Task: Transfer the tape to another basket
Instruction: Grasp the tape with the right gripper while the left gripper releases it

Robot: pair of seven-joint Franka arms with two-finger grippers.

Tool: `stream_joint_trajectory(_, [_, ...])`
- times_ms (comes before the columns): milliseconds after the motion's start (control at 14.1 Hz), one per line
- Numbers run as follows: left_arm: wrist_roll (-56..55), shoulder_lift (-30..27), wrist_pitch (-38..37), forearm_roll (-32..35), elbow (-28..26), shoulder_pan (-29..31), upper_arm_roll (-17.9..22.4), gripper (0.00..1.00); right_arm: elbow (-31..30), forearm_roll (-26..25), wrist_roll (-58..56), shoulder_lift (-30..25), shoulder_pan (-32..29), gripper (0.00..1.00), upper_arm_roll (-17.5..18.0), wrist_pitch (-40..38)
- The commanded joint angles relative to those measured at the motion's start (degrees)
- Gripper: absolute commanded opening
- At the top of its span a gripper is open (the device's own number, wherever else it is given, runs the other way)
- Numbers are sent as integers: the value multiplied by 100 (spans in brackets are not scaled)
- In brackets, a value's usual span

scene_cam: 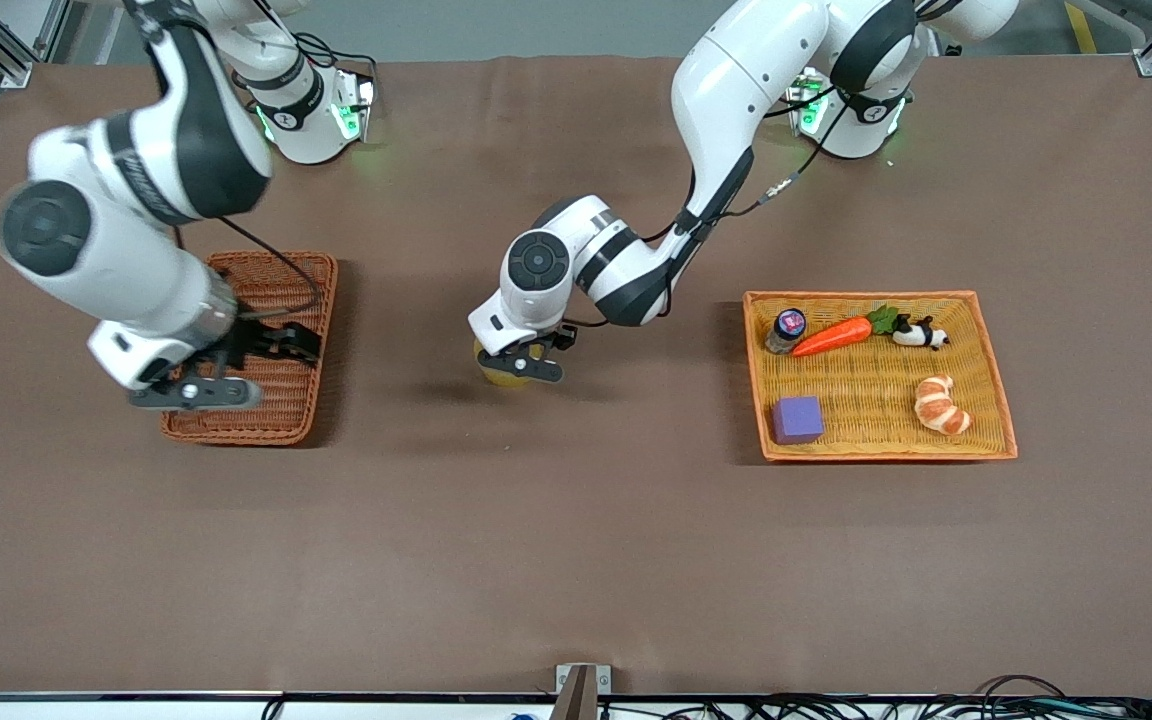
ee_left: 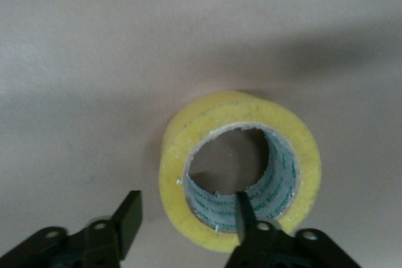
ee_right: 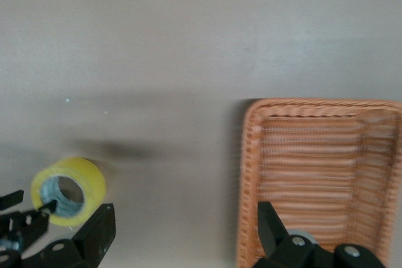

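Note:
The tape [scene_cam: 498, 374], a yellowish roll with a grey core, lies on the bare table between the two baskets. My left gripper [scene_cam: 524, 364] is low over it and open. In the left wrist view one finger [ee_left: 244, 213] is inside the tape's [ee_left: 242, 123] core and the other finger [ee_left: 130, 218] is outside the roll, apart from it. The dark reddish-brown basket [scene_cam: 271, 272] sits toward the right arm's end. My right gripper [scene_cam: 198, 391] hangs open and empty over that basket's rim [ee_right: 251, 174]. The tape [ee_right: 88, 183] also shows in the right wrist view.
The flat orange tray [scene_cam: 866, 392] sits toward the left arm's end. It holds a carrot [scene_cam: 834, 336], a small bottle [scene_cam: 786, 330], a panda toy [scene_cam: 920, 334], a croissant [scene_cam: 941, 405] and a purple cube [scene_cam: 797, 419].

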Motion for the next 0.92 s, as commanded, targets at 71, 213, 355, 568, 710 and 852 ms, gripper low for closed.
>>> stream_joint_trajectory(71, [14, -616, -665, -66, -163, 224, 91, 100, -599, 14, 265, 65, -16, 100, 282, 950])
stream_joint_trajectory(213, [128, -1116, -1072, -5, -408, 548, 109, 100, -1056, -21, 631, 47, 37, 100, 503, 1427])
stream_joint_trajectory(355, [417, -1888, -1091, 13, -1100, 953, 56, 100, -1172, -100, 1299, 187, 395, 100, 635, 1612])
stream_joint_trajectory(568, [944, -2943, -1134, 13, -2050, 1497, 47, 100, -1347, -206, 1864, 443, 810, 100, 670, 1850])
stream_joint_trajectory(710, [1313, -3603, -1501, 13, -2439, 1971, 47, 100, -1724, -250, 2171, 513, 1030, 100, 697, 2426])
stream_joint_trajectory(852, [1805, -4087, -1985, 13, -2519, 2472, 56, 100, -2076, -276, 2312, 819, 1222, 100, 688, 3288])
